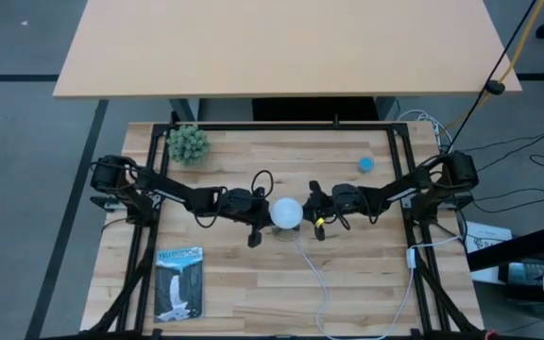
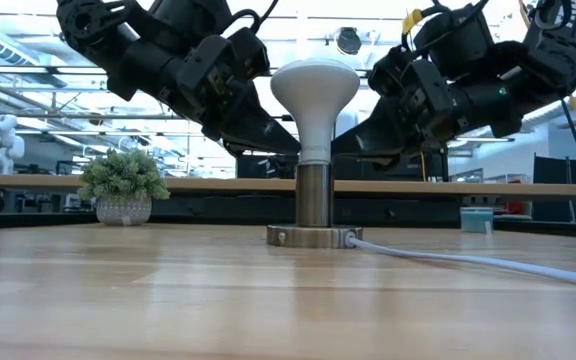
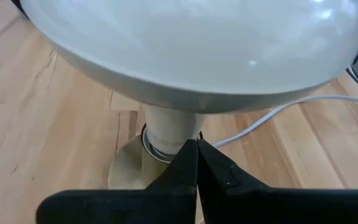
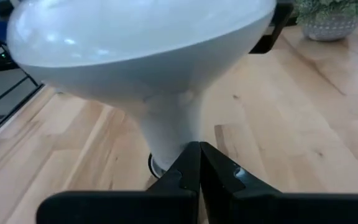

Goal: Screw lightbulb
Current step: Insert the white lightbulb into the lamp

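Both grippers sit level with the lightbulb near the middle of the high view, one on each side. The left gripper has its two dark fingers pressed together with no gap, tips just in front of the bulb's white neck and holding nothing; whether they touch the neck cannot be told. The right gripper is likewise pinched together on nothing, its tips close before the neck from the other side. In the low view the bulb stands upright at center frame, dome up, its base seated in a metal socket on a round plate, from which a white cord runs to the lower right across the wooden table. A small potted plant stands at upper left in the high view, a small blue round object at upper right, and a packet lies at lower left.
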